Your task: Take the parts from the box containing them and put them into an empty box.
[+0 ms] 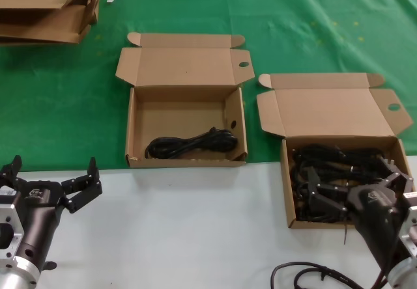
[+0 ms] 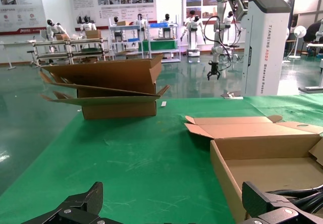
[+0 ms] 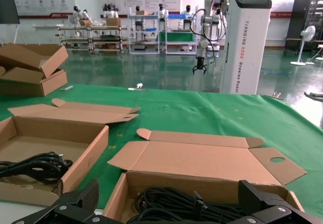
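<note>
Two cardboard boxes sit open in the head view. The box containing them [image 1: 345,183], at about four o'clock, holds a tangle of black cables [image 1: 332,172]. The right gripper [image 1: 355,188] hangs over its near half with fingers spread wide, gripping nothing. The second box [image 1: 187,126], near centre, is the empty box in name only: one cable bundle [image 1: 192,144] already lies along its near wall, long axis running nine to three o'clock, ends hard to make out. The left gripper [image 1: 49,181] waits at eight o'clock over the white table [image 1: 189,230], its fingers apart and bare. More open cardboard boxes [image 1: 45,9] are stacked at eleven o'clock.

The left wrist view shows the left gripper's dark fingertips [image 2: 83,201] spread apart, the second box [image 2: 262,153] off to one side with a sliver of cable [image 2: 305,193] inside.

In the right wrist view, the spread fingertips [image 3: 75,201] frame the full box [image 3: 202,171], where the cables [image 3: 176,209] lie in loose overlapping loops.

These bundles will likely handle light and limp, sagging once lifted and prone to snagging neighbours. Taking hold across the thick middle of a loop, crosswise to its length, looks safest.
</note>
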